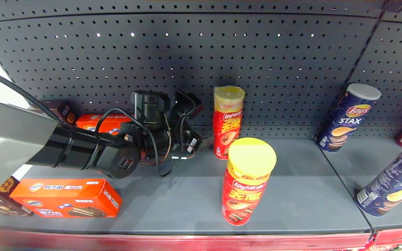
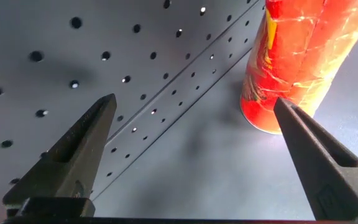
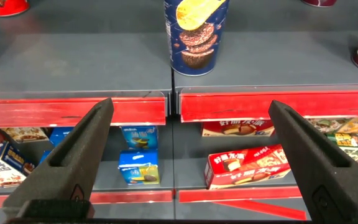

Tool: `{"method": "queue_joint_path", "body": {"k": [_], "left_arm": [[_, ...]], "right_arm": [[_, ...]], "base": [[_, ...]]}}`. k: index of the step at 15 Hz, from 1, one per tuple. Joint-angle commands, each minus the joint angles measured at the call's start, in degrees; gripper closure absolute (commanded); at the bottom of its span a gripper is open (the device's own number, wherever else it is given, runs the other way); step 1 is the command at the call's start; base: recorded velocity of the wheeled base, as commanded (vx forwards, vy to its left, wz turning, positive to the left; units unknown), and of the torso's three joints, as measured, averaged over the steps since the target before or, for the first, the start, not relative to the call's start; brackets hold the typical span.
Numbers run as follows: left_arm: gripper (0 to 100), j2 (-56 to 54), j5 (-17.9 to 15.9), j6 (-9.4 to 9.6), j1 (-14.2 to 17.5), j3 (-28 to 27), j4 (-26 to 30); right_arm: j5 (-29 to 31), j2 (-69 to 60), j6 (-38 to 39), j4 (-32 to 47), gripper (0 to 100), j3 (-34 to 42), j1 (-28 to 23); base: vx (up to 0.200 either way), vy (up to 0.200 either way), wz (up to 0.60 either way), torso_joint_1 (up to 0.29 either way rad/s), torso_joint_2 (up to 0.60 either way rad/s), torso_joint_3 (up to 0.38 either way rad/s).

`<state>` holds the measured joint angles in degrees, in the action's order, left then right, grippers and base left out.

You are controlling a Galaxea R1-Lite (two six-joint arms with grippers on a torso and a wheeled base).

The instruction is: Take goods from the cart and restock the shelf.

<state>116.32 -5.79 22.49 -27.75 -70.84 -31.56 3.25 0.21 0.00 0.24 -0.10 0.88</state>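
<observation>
1. we see the left jaws spread wide and holding nothing, low over the shelf (image 1: 173,205) and close to its pegboard back (image 1: 187,62). the rear red can (image 1: 227,122) stands upright on the shelf just beside one finger, not between the two.
2. we judge that a sideways swing of the left arm (image 1: 82,150) as it pulls out could clip that can low on its wall and topple it, since it is tall and narrow.
3. the front red can (image 1: 247,181) stands upright near the shelf lip, in line with the rear one. if the rear can falls forward, it may strike this one and push it over the edge.
4. loose cables (image 1: 166,153) loop around the left wrist, with an orange box (image 1: 99,123) right behind the arm. we think a hasty retreat could snag or drag it.
5. the right jaws are also wide open and empty, out in front of the shelf edge, facing a blue can (image 3: 194,31) that stands near the lip. lifting them without a look could bump that can.
6. a blue can (image 1: 347,118) stands upright near the back panel, though a hard jolt to the shelf might topple it.
</observation>
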Motion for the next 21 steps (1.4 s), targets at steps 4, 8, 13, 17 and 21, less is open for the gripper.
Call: {"method": "queue_joint_path", "body": {"k": [4, 8, 13, 17, 21], "left_arm": [[0, 0.31, -0.01, -0.08, 0.32, 0.35, 0.01], [0, -2.86, 0.43, -0.08, 0.59, 3.25, -0.08], [0, -12.44, 0.43, -0.17, 2.08, 9.84, 1.06], [0, -26.76, 0.17, -0.78, 4.89, 20.21, 1.15], [0, -40.91, 1.31, -8.96, 1.11, 27.6, 0.62]], "right_arm": [[0.0, 0.06, 0.0, 0.02, 0, 0.01, 0.0], [0.0, 0.06, 0.0, 0.02, 0, 0.01, 0.0], [0.0, 0.06, 0.0, 0.02, 0, 0.01, 0.0], [0.0, 0.06, 0.0, -0.07, 0, 0.01, 0.0], [0.0, 0.06, 0.0, 0.02, 0, 0.01, 0.0]], "base": [[0.0, 0.0, 0.0, 0.0, 0.0, 0.0], [0.0, 0.0, 0.0, 0.0, 0.0, 0.0], [0.0, 0.0, 0.0, 0.0, 0.0, 0.0], [0.0, 0.0, 0.0, 0.0, 0.0, 0.0], [0.0, 0.0, 0.0, 0.0, 0.0, 0.0]]}}
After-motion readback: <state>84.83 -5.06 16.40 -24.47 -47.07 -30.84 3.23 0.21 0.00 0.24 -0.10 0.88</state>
